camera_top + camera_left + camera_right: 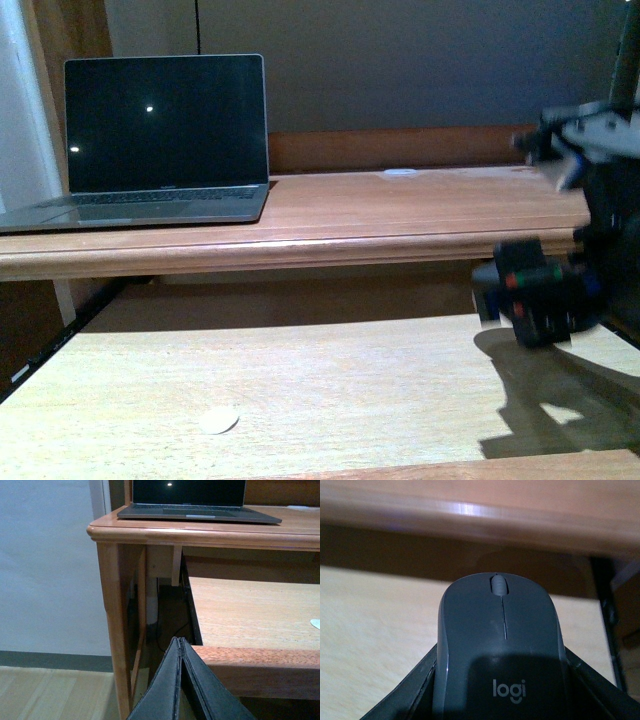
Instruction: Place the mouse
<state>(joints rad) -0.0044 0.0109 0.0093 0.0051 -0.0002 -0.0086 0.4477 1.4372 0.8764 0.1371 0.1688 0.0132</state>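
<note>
Right pincer (535,292) is clamped on the mouse (500,645), logo up, hovering over the pale lower tabletop (300,390) near its right end. Left pincer (180,647) is squeezed together, holding nothing, off that tabletop's front left corner. Laptop (165,135) sits open up top.

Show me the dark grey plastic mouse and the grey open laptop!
dark grey plastic mouse (501,650): right wrist view, middle of its back.
grey open laptop (165,125): front view, middle of its dark screen.
</note>
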